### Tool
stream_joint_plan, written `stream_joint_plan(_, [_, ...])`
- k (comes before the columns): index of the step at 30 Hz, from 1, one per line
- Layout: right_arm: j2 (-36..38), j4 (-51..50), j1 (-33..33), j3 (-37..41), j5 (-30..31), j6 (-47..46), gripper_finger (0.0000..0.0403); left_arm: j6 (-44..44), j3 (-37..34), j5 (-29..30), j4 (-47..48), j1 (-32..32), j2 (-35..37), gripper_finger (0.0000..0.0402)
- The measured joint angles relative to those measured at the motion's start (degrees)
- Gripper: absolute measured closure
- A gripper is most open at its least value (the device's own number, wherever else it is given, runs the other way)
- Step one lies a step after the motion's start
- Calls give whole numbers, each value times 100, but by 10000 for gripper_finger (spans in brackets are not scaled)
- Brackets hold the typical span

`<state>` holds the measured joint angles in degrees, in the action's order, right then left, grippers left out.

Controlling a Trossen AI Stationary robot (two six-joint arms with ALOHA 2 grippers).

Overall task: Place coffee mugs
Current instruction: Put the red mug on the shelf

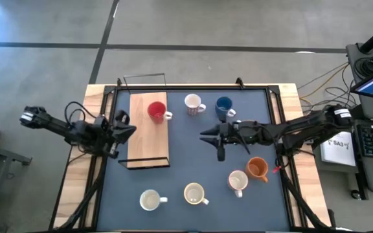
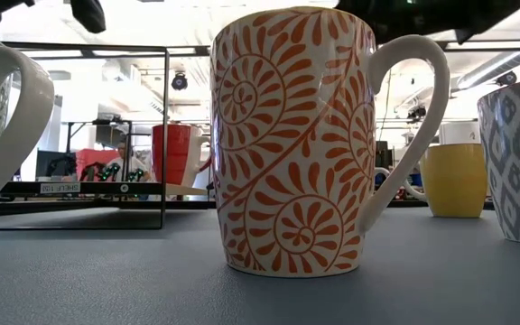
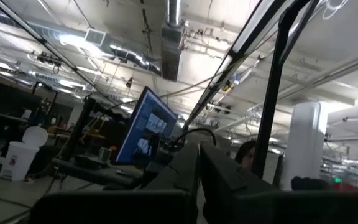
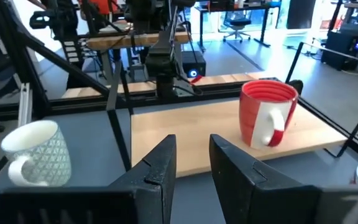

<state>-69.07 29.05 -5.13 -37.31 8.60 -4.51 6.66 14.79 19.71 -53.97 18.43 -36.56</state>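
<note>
Seven mugs visible in high view. Right gripper (image 1: 210,138) fingers slightly apart, empty, over mid-mat. Blue mug (image 1: 224,107) just behind gripper; patterned mug (image 1: 192,103) near it; red mug (image 1: 157,112) ahead on wooden board (image 1: 147,152). Orange mug (image 1: 258,168) and white mug (image 1: 237,180) in front of right arm. Two cream mugs (image 1: 149,200) (image 1: 194,193) at front edge. Left gripper (image 1: 125,129) at board's outer side, fingers closed, empty.

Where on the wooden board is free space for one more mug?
The wooden board is bare below the red mug, down to its near edge. The mat's right side is crowded: right gripper, blue mug, orange mug.
</note>
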Motion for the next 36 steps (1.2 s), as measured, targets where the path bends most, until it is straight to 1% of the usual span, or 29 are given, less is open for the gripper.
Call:
stream_joint_plan(7, [137,-1,0,146,-4,-37,317,275,411,946,918,1,-494,402])
stream_joint_plan(12, [115,-8,0,146,-7,17,322,570,931,1379,2004,-4,-857,402])
stream_joint_plan(16, [120,-48,1,151,-147,126,326,793,1516,1654,3079,-6,-1252,402])
stream_joint_plan(21, [228,-348,0,154,-306,226,323,1464,2397,1994,5018,-15,-1807,402])
stream_joint_plan(24, [323,-692,0,154,-306,234,326,1967,2886,2035,6100,-22,-2204,402])
stream_joint_plan(26, [373,-845,0,154,-306,233,328,2186,3148,2035,6531,-37,-2514,402])
stream_joint_plan(30, [415,-970,0,157,-306,308,330,2243,3595,2034,6776,-174,-3185,402])
stream_joint_plan(33, [415,-968,0,157,-306,411,328,2188,3944,2031,7038,-438,-3656,402])
stream_joint_plan(36, [415,-977,0,157,-306,480,329,2197,4308,2030,7620,-758,-4051,402])
